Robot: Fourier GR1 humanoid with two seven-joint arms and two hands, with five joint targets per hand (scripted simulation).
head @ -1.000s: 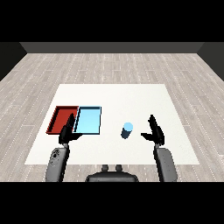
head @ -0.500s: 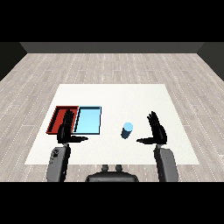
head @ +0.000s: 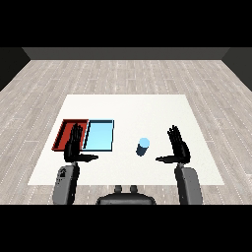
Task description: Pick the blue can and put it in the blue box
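Blue can (head: 143,146): upright on white surface (head: 197,113), between blue tray (head: 100,135) and right hand (head: 179,149), untouched. Both hands, left hand (head: 74,146) included: fingers straight, apart, holding nothing. Risk: a sideways reach may topple the can.

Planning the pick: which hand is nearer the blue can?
Right. The right hand is open just right of the blue can, thumb pointing toward it. The left hand is open farther off to the can's left, in front of the trays.
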